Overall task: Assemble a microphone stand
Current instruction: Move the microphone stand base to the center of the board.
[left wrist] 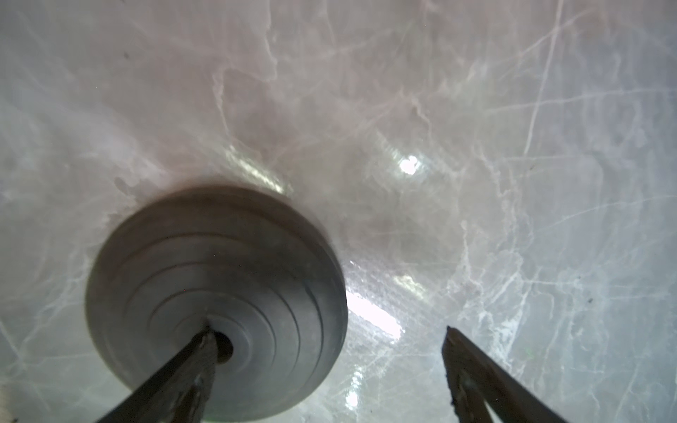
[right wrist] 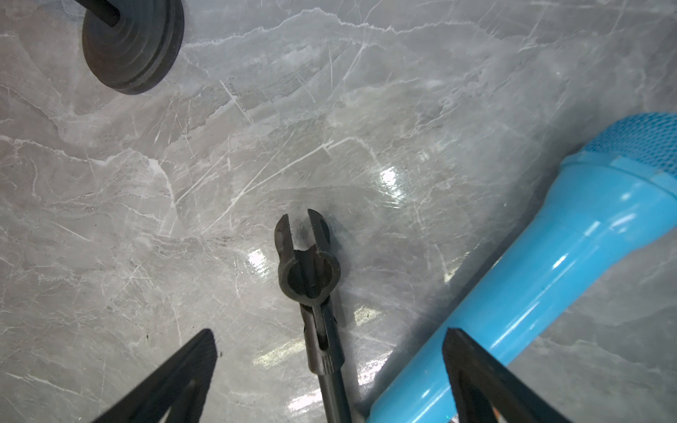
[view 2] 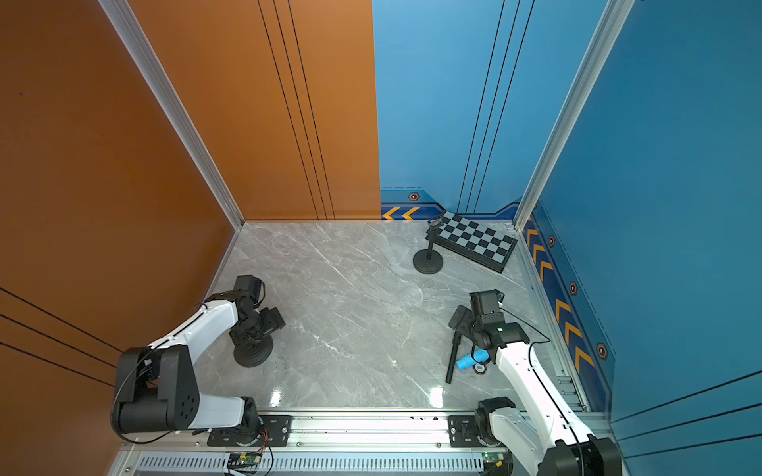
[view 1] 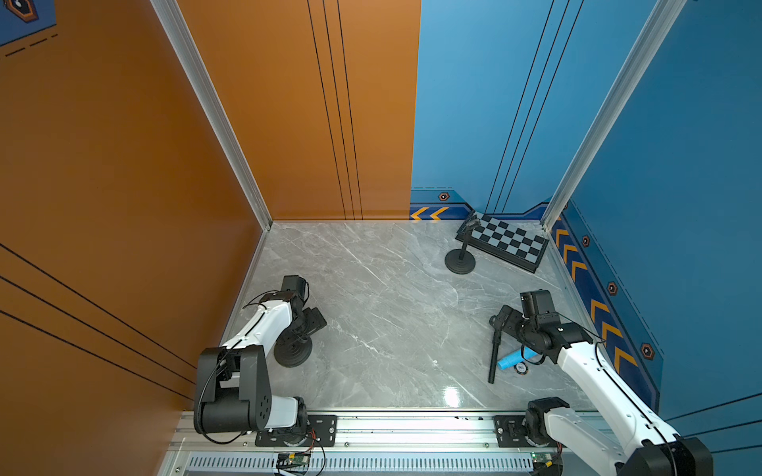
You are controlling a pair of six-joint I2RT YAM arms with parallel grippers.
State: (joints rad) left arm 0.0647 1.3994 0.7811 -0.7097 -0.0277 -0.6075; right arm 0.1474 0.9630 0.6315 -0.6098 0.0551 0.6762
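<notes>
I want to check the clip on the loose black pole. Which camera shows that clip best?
The right wrist view: the clip sits mid-frame, close and sharp. In both top views the pole is small and its clip end is mostly hidden under the right gripper. The left wrist view shows none of it.
</notes>
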